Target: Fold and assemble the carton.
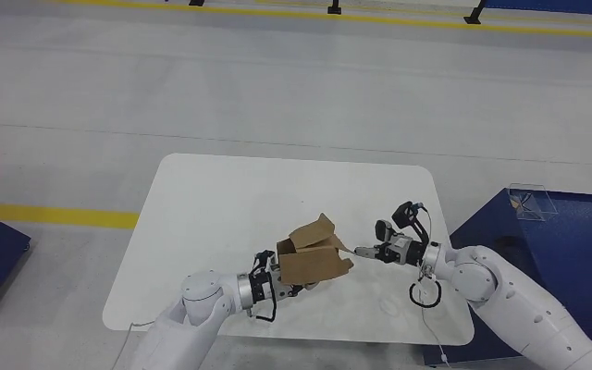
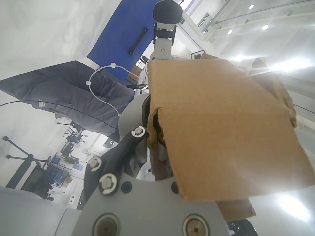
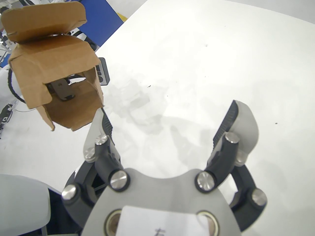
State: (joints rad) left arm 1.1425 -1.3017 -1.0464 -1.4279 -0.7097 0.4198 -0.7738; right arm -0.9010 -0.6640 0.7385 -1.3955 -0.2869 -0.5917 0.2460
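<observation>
**A:** White table (image 1: 231, 194), grey shop floor behind it. Starting from the left, what's the left gripper (image 1: 271, 280) doing?

**B:** It's near the front edge, clamped on a wall of the carton (image 1: 314, 257). The right wrist view shows one finger (image 3: 62, 91) inside the box through the open end. The box looks lifted off the tabletop and tilted.

**A:** Carton state?

**B:** Half formed. The body is squared up, the raised flap (image 3: 44, 22) stands up on top, and the side flap (image 3: 97, 87) hangs loose at the open end. Edges look frayed.

**A:** Right gripper (image 3: 169, 124)?

**B:** Spread wide, holding nothing. One fingertip sits just beside the carton's lower corner. Can't tell if it's touching.

**A:** Step in hand?

**B:** My guess is tucking in the open-end flaps. The left clamp needs to be firm so the box doesn't swing when it's pushed. The right should press with the flat of a finger close to the crease, not at the free edge. Side flap first, then the big one over it. The board is thin, so a hard poke would likely crumple it.
</observation>
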